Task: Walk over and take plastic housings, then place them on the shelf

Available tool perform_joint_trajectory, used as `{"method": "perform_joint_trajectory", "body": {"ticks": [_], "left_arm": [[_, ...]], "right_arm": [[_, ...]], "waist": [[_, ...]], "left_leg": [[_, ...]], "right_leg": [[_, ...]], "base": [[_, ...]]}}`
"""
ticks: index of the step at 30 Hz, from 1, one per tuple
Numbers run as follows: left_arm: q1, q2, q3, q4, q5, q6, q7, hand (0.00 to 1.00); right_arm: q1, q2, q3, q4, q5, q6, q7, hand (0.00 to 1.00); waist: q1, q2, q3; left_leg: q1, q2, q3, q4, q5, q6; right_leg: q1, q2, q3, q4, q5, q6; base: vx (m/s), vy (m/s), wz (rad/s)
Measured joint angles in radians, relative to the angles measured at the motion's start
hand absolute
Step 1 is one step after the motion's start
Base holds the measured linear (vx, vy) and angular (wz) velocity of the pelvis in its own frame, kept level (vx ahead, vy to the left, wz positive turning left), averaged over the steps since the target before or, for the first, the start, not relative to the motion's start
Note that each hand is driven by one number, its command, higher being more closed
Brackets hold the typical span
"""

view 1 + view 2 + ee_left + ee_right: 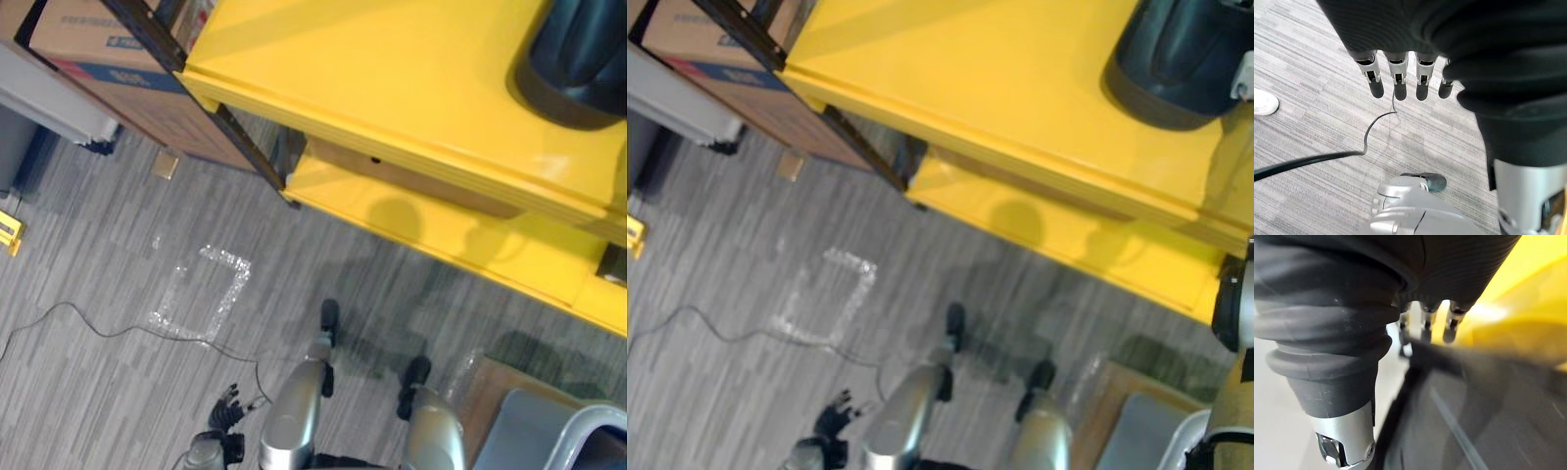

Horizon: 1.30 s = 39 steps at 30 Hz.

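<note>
A dark plastic housing (578, 59) is lying on the top board of the yellow shelf (392, 88), toward its right side. The right robot hand (1449, 330) is hovering just at the housing's edge, with the yellow shelf behind it; I cannot tell if it is gripping the housing or not. The left robot hand (1398, 73) is hanging low over the grey floor (118, 274), its fingers (1396, 85) straight and relaxed, holding nothing. A cardboard box (88, 39) is sitting beside the shelf, and a square of clear tape (201, 294) is lying on the floor.
</note>
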Motion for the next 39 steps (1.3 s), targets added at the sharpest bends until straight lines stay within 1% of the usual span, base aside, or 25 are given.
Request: {"method": "perform_joint_trajectory", "body": {"ticks": [1,2,3,4,5,6,7,8,9,10,11,12,13,14,16,17,19,21,23,26,28,31,34,37,39], "left_arm": [[0.000,0.000,0.000,0.000,0.000,-0.004,0.000,0.00],[0.000,0.000,-0.001,0.000,0.000,-0.011,0.000,0.00],[0.000,0.000,-0.002,-0.001,0.000,-0.016,0.001,0.00],[0.000,0.000,-0.003,-0.005,0.000,-0.017,0.002,0.00],[0.000,0.000,-0.003,-0.007,0.000,-0.017,0.002,0.00],[0.000,0.000,-0.003,-0.012,0.000,-0.017,0.002,0.00],[0.000,0.000,-0.003,-0.018,0.000,-0.017,0.002,0.00],[0.000,0.000,-0.003,-0.019,0.000,-0.016,0.002,0.00],[0.000,0.000,-0.002,-0.021,0.000,-0.016,0.003,0.00],[0.000,0.000,-0.001,-0.021,0.000,-0.016,0.003,0.00],[0.000,0.000,0.000,-0.028,0.000,-0.015,0.003,0.00],[0.000,0.000,0.003,-0.036,0.001,-0.016,0.003,0.00],[0.000,0.000,0.006,-0.036,0.001,-0.016,0.003,0.00],[0.000,0.000,0.016,-0.038,0.003,-0.016,0.003,0.00],[0.000,0.000,0.030,-0.036,0.006,-0.017,0.003,0.00],[0.000,0.000,0.048,-0.034,0.015,-0.017,0.003,0.00],[0.000,0.000,0.060,-0.029,0.043,-0.018,0.003,0.00],[0.000,-0.003,0.067,-0.005,0.052,-0.017,0.003,0.00],[0.004,-0.004,0.081,0.007,0.052,-0.015,0.005,0.00],[0.002,-0.010,0.088,0.007,0.053,-0.016,0.010,0.00],[0.002,-0.027,0.091,0.011,0.054,-0.016,0.020,0.00],[0.002,-0.042,0.120,0.028,0.082,-0.015,0.037,0.00],[0.002,-0.043,0.126,0.037,0.082,-0.012,0.043,0.00],[0.003,-0.040,0.134,0.038,0.082,0.010,0.046,0.00],[0.003,-0.039,0.136,0.039,0.082,0.019,0.064,0.00]], "right_arm": [[0.000,0.000,-0.006,0.000,-0.031,-0.035,-0.062,0.00],[0.000,0.000,-0.024,-0.005,-0.060,-0.082,-0.119,0.00],[0.000,0.001,-0.043,-0.016,-0.087,-0.109,-0.151,0.00],[0.003,0.002,-0.098,-0.084,-0.133,-0.154,-0.207,0.00],[0.009,0.001,-0.123,-0.131,-0.143,-0.172,-0.230,0.00],[0.036,0.002,-0.178,-0.252,-0.163,-0.200,-0.272,0.00],[0.070,0.004,-0.227,-0.390,-0.182,-0.219,-0.301,0.00],[0.089,0.007,-0.248,-0.458,-0.191,-0.221,-0.317,0.00],[0.124,0.020,-0.280,-0.580,-0.206,-0.229,-0.342,0.00],[0.141,0.031,-0.296,-0.636,-0.207,-0.232,-0.344,0.00],[0.181,0.053,-0.321,-0.735,-0.207,-0.234,-0.338,0.00],[0.224,0.083,-0.338,-0.813,-0.204,-0.235,-0.317,0.00],[0.247,0.103,-0.342,-0.843,-0.201,-0.233,-0.301,0.00],[0.314,0.155,-0.345,-0.924,-0.175,-0.231,-0.240,0.00],[0.374,0.210,-0.345,-1.004,-0.170,-0.220,-0.188,0.00],[0.410,0.254,-0.345,-1.051,-0.130,-0.212,-0.138,0.00],[0.453,0.328,-0.344,-1.086,-0.075,-0.203,-0.070,0.00],[0.489,0.417,-0.325,-1.101,-0.011,-0.162,0.019,0.00],[0.525,0.496,-0.259,-1.101,0.023,-0.114,0.096,0.00],[0.547,0.582,-0.141,-1.054,0.023,-0.076,0.166,0.00],[0.548,0.645,-0.084,-0.994,0.023,-0.059,0.177,0.00],[0.550,0.713,-0.037,-0.951,0.023,-0.057,0.180,0.00],[0.550,0.749,-0.007,-0.934,0.021,-0.056,0.159,0.00],[0.547,0.806,0.008,-0.864,0.021,-0.055,0.072,0.00],[0.526,0.853,0.009,-0.806,0.023,-0.060,-0.025,0.00]], "waist": [[0.002,0.000,0.000],[0.004,0.000,0.000],[0.004,0.000,0.000],[0.004,0.000,0.000],[0.003,0.000,0.000],[0.001,0.000,0.000],[-0.002,0.000,0.000],[-0.005,0.000,0.000],[-0.015,-0.003,0.002],[-0.021,-0.005,0.003],[-0.029,-0.008,0.004],[-0.037,-0.011,0.007],[-0.045,-0.015,0.009],[-0.055,-0.023,0.012],[-0.064,-0.035,0.009],[-0.071,-0.048,0.009],[-0.072,-0.068,0.001],[-0.072,-0.089,-0.003],[-0.068,-0.111,-0.016],[-0.060,-0.124,-0.021],[-0.046,-0.126,-0.022],[-0.032,-0.131,-0.025],[-0.023,-0.139,-0.029],[-0.016,-0.159,-0.043],[-0.009,-0.168,-0.048]], "left_leg": [[0.000,0.000,0.000,0.000,0.000,0.000],[0.000,0.000,0.000,0.000,0.001,0.000],[0.000,-0.001,0.000,0.000,0.002,0.000],[0.000,-0.001,-0.001,0.000,0.002,0.000],[0.000,-0.001,-0.001,0.000,0.002,0.000],[0.001,-0.001,-0.001,0.000,0.002,0.000],[0.001,-0.001,-0.001,0.000,0.002,0.000],[0.001,-0.001,-0.001,0.000,0.002,0.000],[0.003,-0.001,-0.001,0.001,0.002,0.000],[0.004,-0.001,0.000,0.001,0.002,0.000],[0.007,0.000,0.002,0.001,0.002,0.000],[0.015,0.000,0.004,0.001,0.003,0.000],[0.021,0.000,0.005,0.001,0.002,0.000],[0.037,0.002,0.005,0.000,0.002,-0.001],[0.039,0.007,0.007,0.000,-0.001,-0.004],[0.039,0.011,0.008,-0.001,-0.004,-0.008],[0.043,0.016,0.012,0.000,-0.005,-0.008],[0.061,0.018,0.022,0.000,-0.007,-0.007],[0.077,0.020,0.030,0.000,-0.013,-0.010],[0.089,0.024,0.028,0.000,-0.016,-0.010],[0.105,0.024,0.028,0.000,-0.021,-0.008],[0.109,0.023,0.023,-0.004,-0.027,-0.004],[0.114,0.020,0.016,-0.004,-0.027,-0.005],[0.127,0.014,0.002,-0.003,-0.027,-0.006],[0.125,0.015,0.000,-0.003,-0.027,-0.006]], "right_leg": [[0.000,0.000,0.000,0.000,0.000,0.000],[0.000,0.000,0.000,0.000,0.000,0.000],[0.000,0.000,-0.001,0.000,0.000,0.000],[0.000,0.000,-0.001,-0.001,0.000,0.000],[0.001,0.000,-0.001,-0.002,0.000,0.000],[0.003,0.000,-0.002,-0.003,0.000,0.000],[0.004,0.000,-0.003,-0.005,0.000,0.000],[0.005,0.000,-0.004,-0.005,0.001,0.000],[0.007,0.000,-0.004,-0.006,0.001,0.001],[0.008,0.000,-0.004,-0.006,0.001,0.001],[0.008,0.000,-0.001,-0.006,0.002,0.001],[0.014,0.001,0.003,-0.006,0.002,0.002],[0.021,0.000,0.003,-0.007,0.002,0.002],[0.039,0.002,0.003,-0.014,0.003,0.002],[0.042,0.008,0.004,-0.022,0.004,0.002],[0.041,0.011,0.004,-0.024,0.005,0.002],[0.043,0.015,0.007,-0.027,0.008,-0.001],[0.066,0.017,0.009,-0.034,0.012,-0.001],[0.081,0.020,0.013,-0.044,0.016,-0.001],[0.102,0.026,0.010,-0.057,0.021,-0.003],[0.120,0.026,0.009,-0.062,0.021,-0.003],[0.133,0.028,0.002,-0.073,0.023,-0.001],[0.152,0.029,-0.004,-0.092,0.031,0.002],[0.183,0.029,-0.024,-0.107,0.032,0.003],[0.185,0.031,-0.025,-0.110,0.032,0.002]], "base": [[0.01,-0.037,0.00],[0.01,-0.038,0.01],[0.02,-0.048,0.01],[0.02,-0.041,0.01],[0.02,-0.051,0.01],[0.02,-0.045,0.02],[0.02,-0.045,0.02],[0.00,0.000,0.00],[0.00,0.000,0.00],[0.00,0.000,-0.03],[0.00,0.000,-0.07],[0.00,-0.007,-0.07],[0.00,-0.021,-0.06],[-0.01,-0.030,-0.04],[-0.03,-0.041,-0.05],[-0.04,-0.044,-0.05],[-0.01,-0.041,-0.07],[0.02,-0.034,-0.08],[0.02,-0.028,-0.08],[0.01,-0.021,0.00],[0.00,0.000,0.00],[0.00,-0.019,0.06],[0.03,-0.016,0.09],[0.04,-0.025,0.16],[0.01,-0.015,0.01]]}}
